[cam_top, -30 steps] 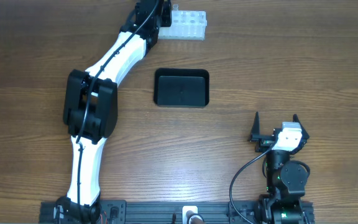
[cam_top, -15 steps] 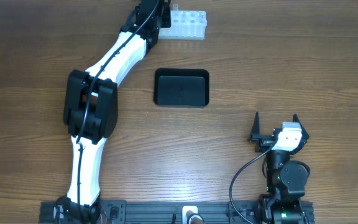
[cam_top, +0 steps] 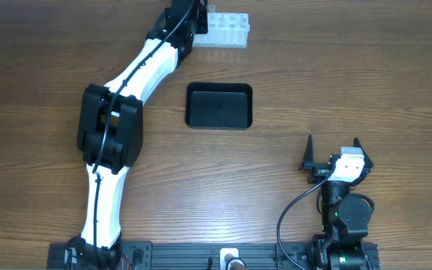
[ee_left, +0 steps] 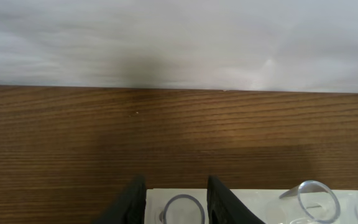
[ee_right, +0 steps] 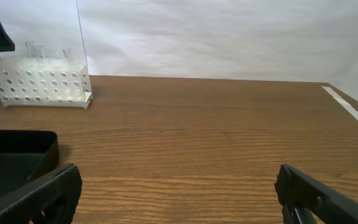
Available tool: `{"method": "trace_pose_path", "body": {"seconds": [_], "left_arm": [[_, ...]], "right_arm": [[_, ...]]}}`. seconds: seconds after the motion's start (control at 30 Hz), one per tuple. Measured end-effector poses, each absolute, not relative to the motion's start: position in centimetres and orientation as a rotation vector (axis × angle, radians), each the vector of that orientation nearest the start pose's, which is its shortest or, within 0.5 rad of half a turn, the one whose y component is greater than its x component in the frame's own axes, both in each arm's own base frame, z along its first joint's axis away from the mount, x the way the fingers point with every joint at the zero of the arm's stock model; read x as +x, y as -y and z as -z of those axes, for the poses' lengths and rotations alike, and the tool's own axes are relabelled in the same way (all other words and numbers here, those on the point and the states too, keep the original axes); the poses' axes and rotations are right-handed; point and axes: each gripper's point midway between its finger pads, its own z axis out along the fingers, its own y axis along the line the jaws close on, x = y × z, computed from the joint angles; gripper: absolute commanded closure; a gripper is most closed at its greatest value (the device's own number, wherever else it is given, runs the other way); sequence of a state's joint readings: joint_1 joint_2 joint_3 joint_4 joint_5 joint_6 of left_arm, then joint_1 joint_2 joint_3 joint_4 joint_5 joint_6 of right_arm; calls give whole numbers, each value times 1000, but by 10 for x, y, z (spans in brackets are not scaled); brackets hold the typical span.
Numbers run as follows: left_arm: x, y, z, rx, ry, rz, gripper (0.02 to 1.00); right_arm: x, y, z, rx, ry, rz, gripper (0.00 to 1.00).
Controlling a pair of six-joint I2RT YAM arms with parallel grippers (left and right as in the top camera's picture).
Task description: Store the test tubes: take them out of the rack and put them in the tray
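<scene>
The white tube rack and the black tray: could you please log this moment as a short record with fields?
rack: white perforated plastic rack, far edge of the wooden table, clear test tubes standing in it
tray: black rectangular plastic tray, empty, mid-table
left jaws: open, either side of one tube's rim
right jaws: open wide, empty, near that arm's base

Wood-grain table, matt black tray

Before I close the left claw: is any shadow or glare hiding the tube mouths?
Left wrist view: a soft shadow darkens the table and wall beyond the left claw, but the tube mouth between its fingers is lit, with no glare. Top view: even light on the rack and tray. Right wrist view: the rack is evenly lit, no glare.
</scene>
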State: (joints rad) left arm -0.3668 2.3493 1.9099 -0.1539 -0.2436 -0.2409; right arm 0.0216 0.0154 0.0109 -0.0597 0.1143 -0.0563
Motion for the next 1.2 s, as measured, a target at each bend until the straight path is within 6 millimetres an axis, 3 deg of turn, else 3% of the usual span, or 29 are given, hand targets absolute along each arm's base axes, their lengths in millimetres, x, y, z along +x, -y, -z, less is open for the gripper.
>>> {"method": "trace_pose_path", "body": {"seconds": [0.17, 0.23, 1.2], "left_arm": [[623, 196, -117, -3, -2146, 91, 737], [623, 196, -117, -3, -2146, 91, 796], [623, 197, -117, -4, -2146, 94, 904]], "right_arm": [[246, 14, -161, 24, -1636, 120, 9], [246, 14, -161, 23, -1636, 121, 7], [246, 14, -161, 24, -1636, 120, 7]]}}
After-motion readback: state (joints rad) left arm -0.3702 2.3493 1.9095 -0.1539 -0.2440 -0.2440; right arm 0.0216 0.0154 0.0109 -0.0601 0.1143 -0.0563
